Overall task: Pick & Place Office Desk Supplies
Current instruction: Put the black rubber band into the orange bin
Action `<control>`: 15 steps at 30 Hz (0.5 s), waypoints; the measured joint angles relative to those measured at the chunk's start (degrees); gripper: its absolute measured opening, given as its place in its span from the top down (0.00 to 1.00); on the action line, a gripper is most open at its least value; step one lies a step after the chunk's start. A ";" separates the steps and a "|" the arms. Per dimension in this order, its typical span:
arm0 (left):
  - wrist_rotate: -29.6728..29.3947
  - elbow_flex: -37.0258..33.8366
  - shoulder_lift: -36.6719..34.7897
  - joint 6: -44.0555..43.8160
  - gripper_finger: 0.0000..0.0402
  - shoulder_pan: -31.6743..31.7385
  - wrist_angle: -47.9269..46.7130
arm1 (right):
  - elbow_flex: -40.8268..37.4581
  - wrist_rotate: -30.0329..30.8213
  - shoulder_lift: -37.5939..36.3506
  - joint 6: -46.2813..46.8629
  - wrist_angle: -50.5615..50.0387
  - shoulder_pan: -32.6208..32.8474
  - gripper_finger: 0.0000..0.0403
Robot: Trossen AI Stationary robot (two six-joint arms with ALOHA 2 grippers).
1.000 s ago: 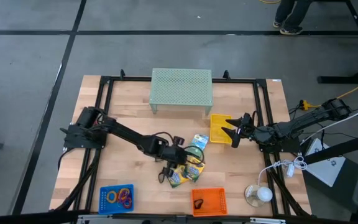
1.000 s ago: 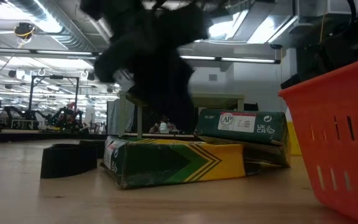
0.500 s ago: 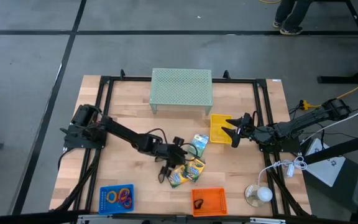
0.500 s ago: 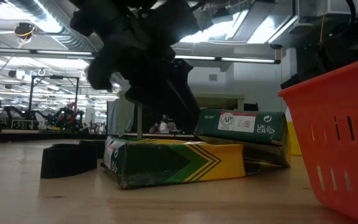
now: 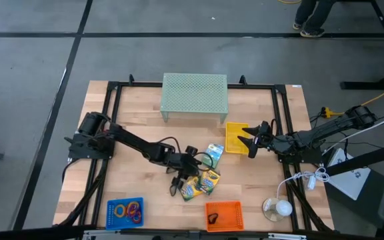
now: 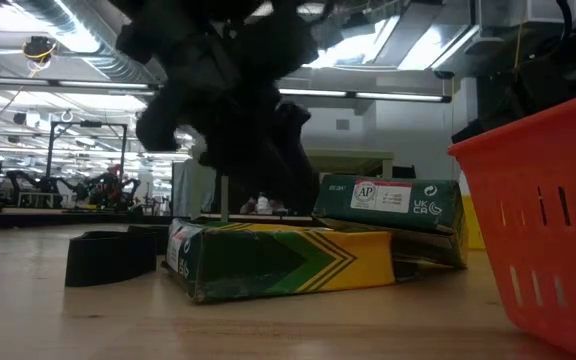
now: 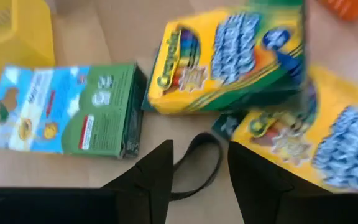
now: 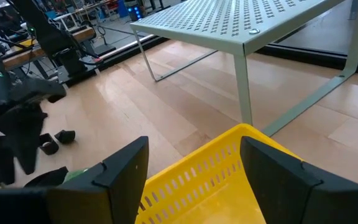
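High view: three crayon boxes (image 5: 202, 175); both arms' fingers spread, holding nothing.

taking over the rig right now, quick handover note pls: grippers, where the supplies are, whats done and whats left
Left gripper: open, empty, over the crayon boxes mid-table, a black ring between its fingers.
Right gripper: open, empty, waiting above the yellow bin.
Done: coloured rings in the blue bin; a black item in the orange bin.
Left: three crayon boxes and small black pieces loose on the table.
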 joint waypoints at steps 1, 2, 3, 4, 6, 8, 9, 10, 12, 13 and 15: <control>0.02 -0.07 0.40 0.02 0.63 0.10 -0.38 | 0.00 -0.01 0.00 0.00 0.01 0.00 0.37; 0.35 -0.08 1.00 0.03 0.63 0.10 -0.40 | 0.00 0.00 0.00 0.00 0.00 -0.01 0.37; 0.66 -0.07 1.57 0.17 0.63 0.12 -0.27 | -0.02 -0.01 0.01 0.00 -0.01 -0.01 0.37; 0.66 -0.07 2.01 0.47 0.63 0.14 -0.34 | 0.00 -0.01 0.00 0.00 -0.02 0.01 0.37; 0.51 -0.07 2.90 0.92 0.63 0.14 -0.23 | 0.00 0.01 0.01 0.02 -0.15 -0.01 0.37; 0.44 -0.08 3.20 1.16 0.63 0.17 -0.04 | 0.00 0.01 0.01 0.07 -0.28 0.00 0.37; 0.53 -0.04 3.25 1.19 0.63 0.19 0.42 | -0.01 0.02 0.00 0.07 -0.28 -0.01 0.37; 0.66 -0.02 3.27 1.34 0.63 0.29 0.56 | 0.00 0.01 0.01 0.06 -0.28 0.00 0.37; 0.62 -0.02 3.32 1.75 0.64 0.38 0.31 | 0.00 0.02 0.00 0.07 -0.28 -0.01 0.37; 0.54 -0.02 3.36 1.81 0.66 0.48 0.18 | -0.02 0.02 0.02 0.07 -0.30 -0.01 0.37; 0.19 -0.02 3.36 1.84 0.70 0.74 0.12 | -0.02 0.02 0.01 0.09 -0.31 0.00 0.37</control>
